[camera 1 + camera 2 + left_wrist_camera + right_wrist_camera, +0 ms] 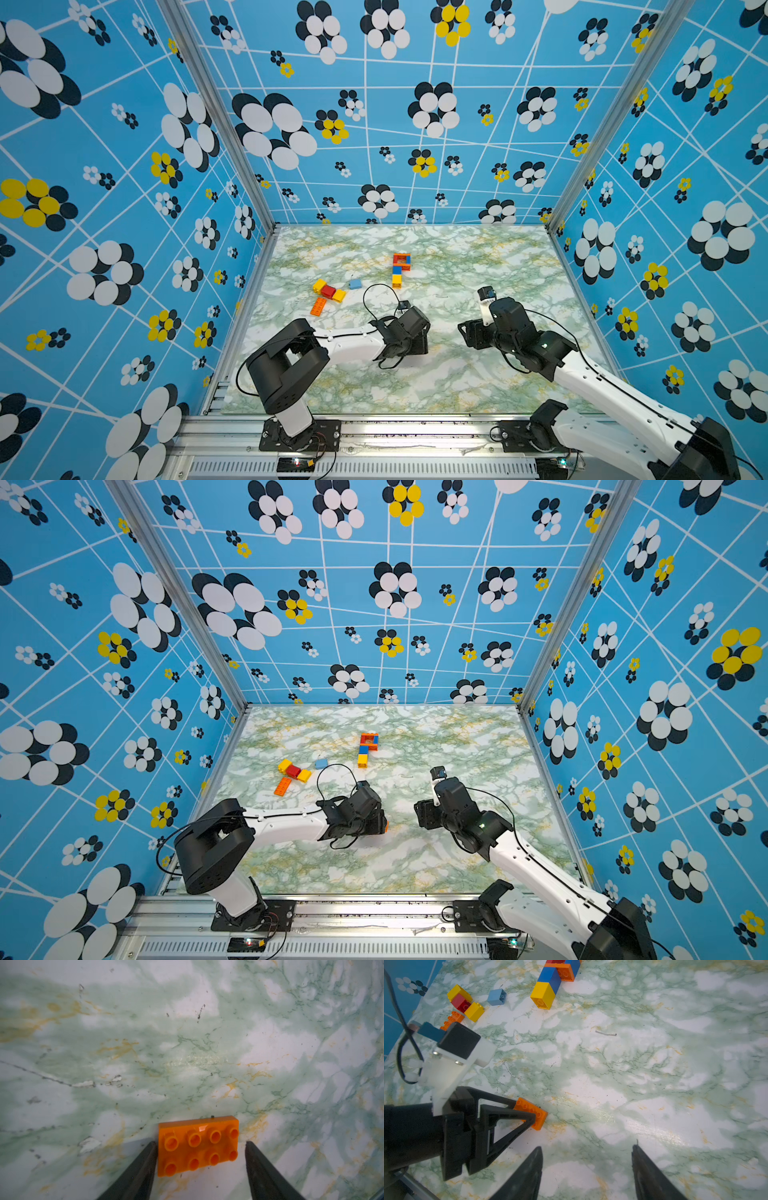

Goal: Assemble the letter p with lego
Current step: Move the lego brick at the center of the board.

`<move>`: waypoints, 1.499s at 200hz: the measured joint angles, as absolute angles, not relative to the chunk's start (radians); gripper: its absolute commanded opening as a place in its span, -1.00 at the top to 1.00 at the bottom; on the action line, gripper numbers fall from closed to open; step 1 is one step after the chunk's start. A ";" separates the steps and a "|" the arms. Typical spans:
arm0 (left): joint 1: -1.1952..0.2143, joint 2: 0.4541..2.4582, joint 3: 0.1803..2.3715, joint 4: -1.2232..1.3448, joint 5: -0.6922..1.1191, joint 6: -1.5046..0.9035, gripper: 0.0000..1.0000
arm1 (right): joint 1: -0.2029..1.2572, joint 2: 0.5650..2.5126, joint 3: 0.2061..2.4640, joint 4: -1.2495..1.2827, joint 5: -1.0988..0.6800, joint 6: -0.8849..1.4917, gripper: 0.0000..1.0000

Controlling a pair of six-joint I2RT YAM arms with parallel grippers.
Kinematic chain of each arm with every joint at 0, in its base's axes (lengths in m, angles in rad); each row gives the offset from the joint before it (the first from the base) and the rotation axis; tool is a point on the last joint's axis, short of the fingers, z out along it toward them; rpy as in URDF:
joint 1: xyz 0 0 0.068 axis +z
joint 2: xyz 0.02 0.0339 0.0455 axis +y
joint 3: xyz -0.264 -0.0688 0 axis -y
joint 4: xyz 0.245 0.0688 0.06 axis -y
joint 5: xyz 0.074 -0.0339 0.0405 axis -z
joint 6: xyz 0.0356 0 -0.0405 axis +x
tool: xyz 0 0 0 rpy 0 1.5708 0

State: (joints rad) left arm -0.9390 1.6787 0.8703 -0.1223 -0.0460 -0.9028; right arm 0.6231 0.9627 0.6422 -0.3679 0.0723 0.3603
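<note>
An orange two-by-four lego brick (197,1145) lies flat on the marble table, studs up, between the fingers of my left gripper (201,1142). One finger rests against its side and the other stands clear of it, so the gripper is open. The same brick (532,1112) shows at the left gripper's fingertips in the right wrist view. The built figure (401,268) of orange, red, blue and yellow bricks lies further back at the table's middle. My right gripper (587,1147) hovers open over bare table, right of the left gripper (380,823).
Loose lego lies at the back left: a yellow-red-yellow row (328,290), a pale blue brick (355,284) and an orange plate (319,306). A small scrap (606,1033) lies on the table (478,257). Patterned blue walls enclose three sides.
</note>
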 measured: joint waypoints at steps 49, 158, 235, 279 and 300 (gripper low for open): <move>-0.962 1.650 0.849 -0.140 -0.042 -0.921 -0.37 | 0.623 0.963 0.651 -0.367 0.072 0.360 -0.38; -0.399 1.524 0.889 -0.372 -0.175 -0.612 -0.42 | 0.623 0.961 0.657 -0.357 0.072 0.361 -0.38; -0.236 1.829 1.107 -0.396 -0.149 -0.414 -0.37 | 0.623 0.920 0.655 -0.358 0.072 0.360 -0.38; -0.223 1.905 1.193 -0.400 -0.142 -0.388 -0.37 | 0.623 0.920 0.649 -0.358 0.072 0.360 -0.38; -0.223 1.918 1.211 -0.406 -0.135 -0.385 -0.38 | 0.623 0.920 0.649 -0.358 0.072 0.360 -0.38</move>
State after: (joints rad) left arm -0.2230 1.9182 1.2110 -0.4065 -0.1349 -0.3847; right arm 0.6231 0.9195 0.6495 -0.3584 0.0719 0.3603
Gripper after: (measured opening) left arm 0.688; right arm 0.692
